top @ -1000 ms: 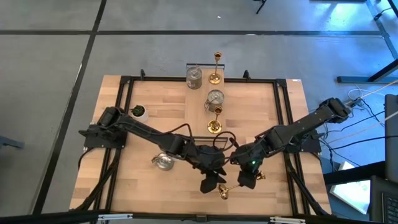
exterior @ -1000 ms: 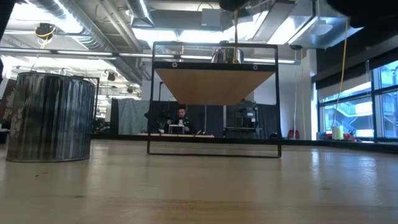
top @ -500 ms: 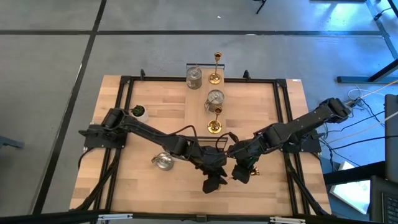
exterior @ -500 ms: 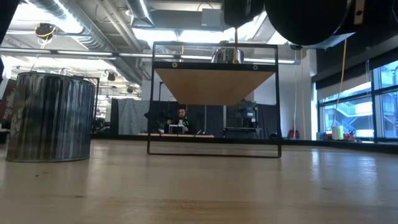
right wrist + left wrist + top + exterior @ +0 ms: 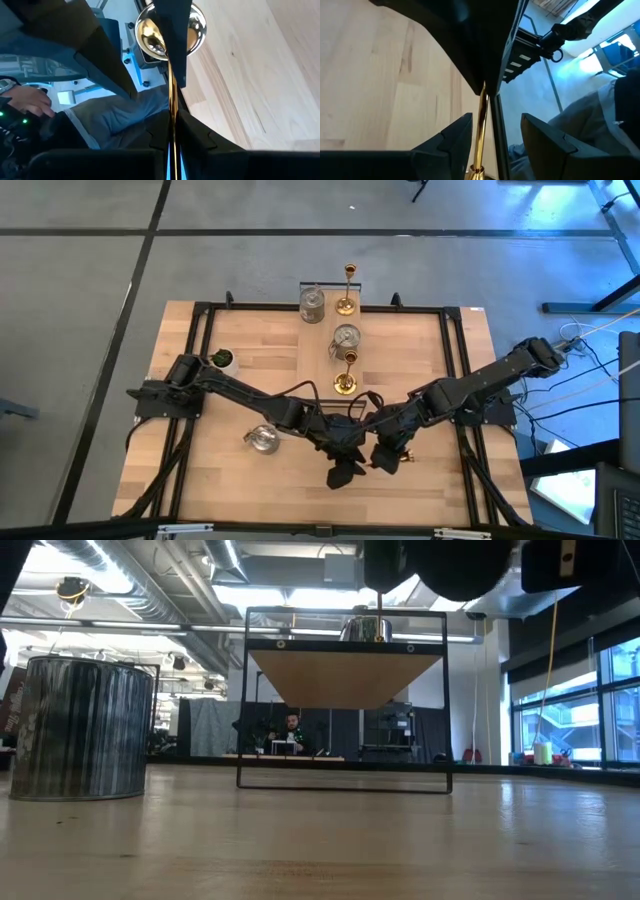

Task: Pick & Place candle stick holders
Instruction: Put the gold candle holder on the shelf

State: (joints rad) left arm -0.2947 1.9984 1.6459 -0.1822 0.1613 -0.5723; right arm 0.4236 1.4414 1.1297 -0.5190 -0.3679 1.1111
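Note:
A slim gold candle stick holder is held up between my two grippers over the table's near middle. Its stem [image 5: 172, 107] and round base [image 5: 197, 25] show in the right wrist view. My right gripper [image 5: 385, 455] is shut on it. My left gripper [image 5: 348, 463] is open, its fingers standing on either side of the stem [image 5: 482, 120]. Another gold holder [image 5: 345, 378] and a round silver one [image 5: 346, 337] stand at the far middle. A gold holder [image 5: 347, 290] and a silver one [image 5: 312, 304] stand at the far edge. A squat silver holder [image 5: 263, 440] rests on its bottom at the near left. My right gripper pinches the gold holder's stem [image 5: 173, 131] between its two fingers, coming from the table's right and slanting down. The stem runs on forward past the fingertips, with the round base at its free end by my left gripper. The holder is clear of the table. My left gripper has the stem between its fingers; I cannot tell whether they touch it.
A small white pot with a green plant [image 5: 223, 360] stands at the table's left. A black frame [image 5: 205, 330] runs along the table's edges. In the low view the squat silver holder [image 5: 80, 730] looms at the left. A person's hand [image 5: 25, 100] shows beyond the table.
My right gripper has turned and swung toward my left gripper. The gold holder's base, which stuck out toward the near edge, is now hidden under the two grippers in the high view. In the low view both dark grippers have come into the top.

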